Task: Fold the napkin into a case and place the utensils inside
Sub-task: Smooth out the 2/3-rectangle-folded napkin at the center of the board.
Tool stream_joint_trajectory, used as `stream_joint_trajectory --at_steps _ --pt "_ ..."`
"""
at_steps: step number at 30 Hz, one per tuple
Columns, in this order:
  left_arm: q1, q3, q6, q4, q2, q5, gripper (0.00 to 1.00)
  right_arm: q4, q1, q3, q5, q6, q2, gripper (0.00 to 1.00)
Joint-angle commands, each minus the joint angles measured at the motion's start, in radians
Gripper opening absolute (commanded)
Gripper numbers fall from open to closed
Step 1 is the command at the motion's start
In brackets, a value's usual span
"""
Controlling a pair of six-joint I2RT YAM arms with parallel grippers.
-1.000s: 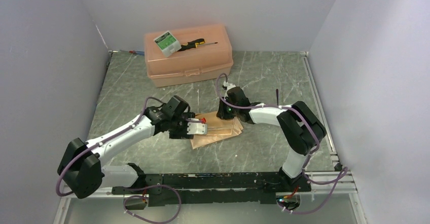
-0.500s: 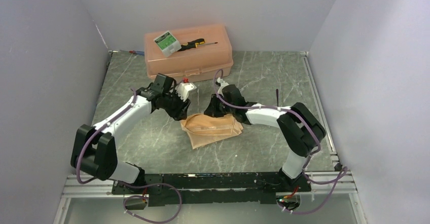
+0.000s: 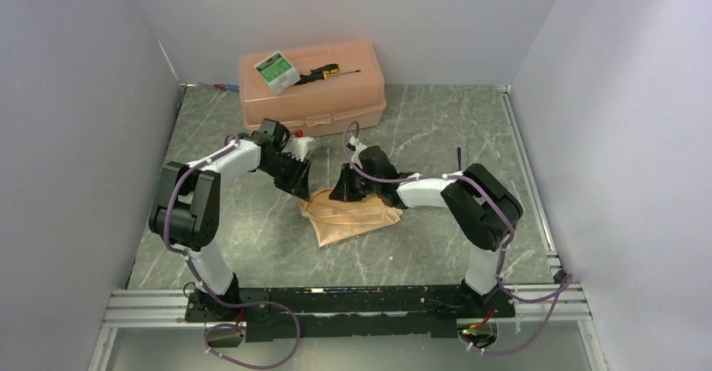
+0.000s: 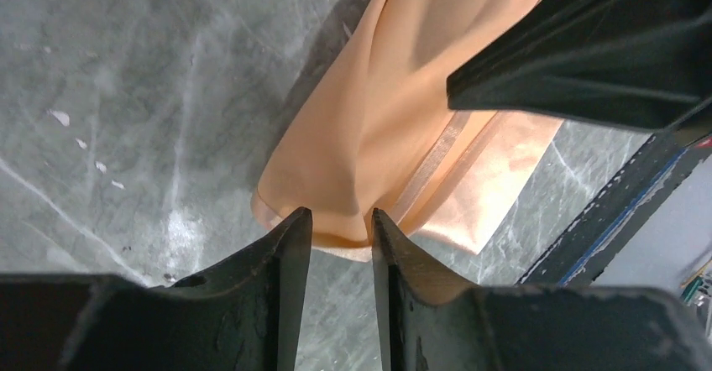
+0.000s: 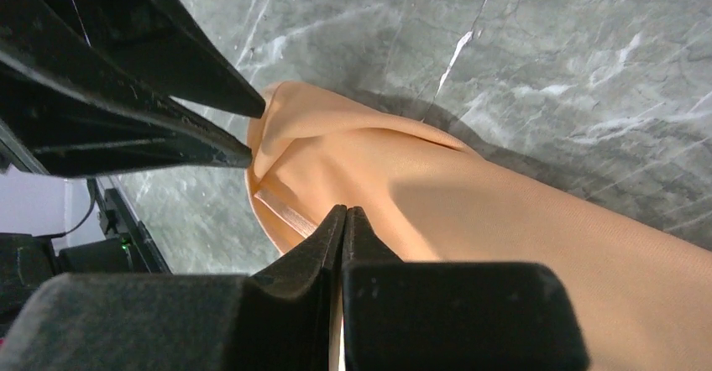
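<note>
At six o'clock we see our left gripper (image 4: 339,230), jaws slightly apart around a folded corner of the napkin (image 4: 378,128); the cloth stretches toward one o'clock, marble table (image 4: 126,94) at nine o'clock.

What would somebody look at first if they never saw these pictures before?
Probably the shiny peach-orange napkin, bunched up in the middle of the table. The right tool is shut over the cloth, and the left tool has a corner between its open fingers. A peach plastic box sits by the back wall.
</note>
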Motion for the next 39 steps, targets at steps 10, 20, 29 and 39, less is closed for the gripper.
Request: stream_joint_trajectory --at_steps 10,20,29,39 --pt "0.003 0.068 0.017 -0.022 0.089 0.024 0.35 -0.042 0.02 -0.051 -0.011 -0.095 0.025 0.0" --pt "0.001 0.043 0.079 -0.004 0.095 0.024 0.18 -0.102 0.028 -0.063 -0.01 -0.132 -0.001 0.0" --pt "-0.022 0.015 0.105 -0.011 0.071 0.093 0.18 -0.185 0.067 0.055 0.023 -0.155 -0.014 0.0" --pt "-0.033 -0.009 0.166 -0.048 0.057 0.15 0.12 -0.174 0.074 0.02 0.009 -0.153 0.017 0.0"
